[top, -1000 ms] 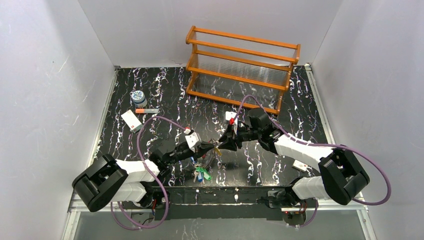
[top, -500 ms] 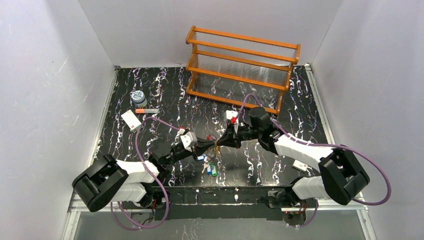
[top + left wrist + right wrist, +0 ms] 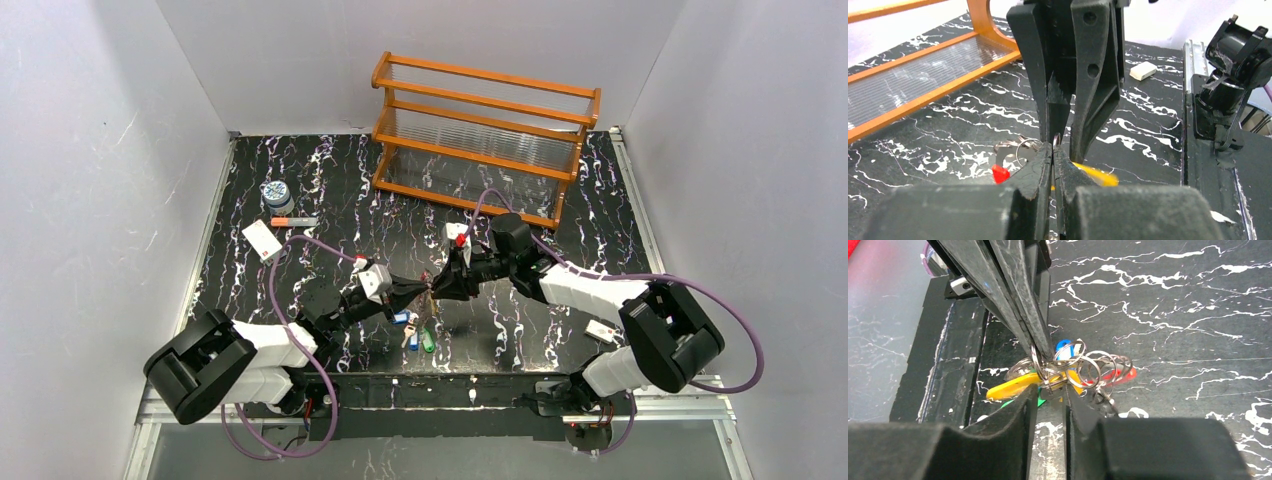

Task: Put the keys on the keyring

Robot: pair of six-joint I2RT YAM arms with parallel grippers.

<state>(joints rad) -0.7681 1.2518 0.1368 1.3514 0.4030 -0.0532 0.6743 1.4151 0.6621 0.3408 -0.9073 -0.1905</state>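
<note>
The work area is a black, white-veined table (image 3: 330, 170) enclosed by white walls, with an orange rack (image 3: 485, 135) at the back. A patterned jar (image 3: 277, 192), an orange-tipped stick (image 3: 294, 221) and a white card (image 3: 262, 240) lie at the left rear, well apart from both arms.

The two arms meet tip to tip above the table centre.
- Left gripper (image 3: 1054, 148): jaws pressed together, pinching the thin wire of the keyring (image 3: 1036, 364).
- Right gripper (image 3: 1049, 400): jaws parted by a narrow gap, one on either side of the ring bundle. Contact cannot be determined.

The keys (image 3: 413, 335) hang in a cluster below the pinch point, clear of the table. The yellow key (image 3: 1010, 388), blue key (image 3: 1063, 346), red key (image 3: 1127, 375) and green key (image 3: 1039, 401) bunch among several small rings.
</note>
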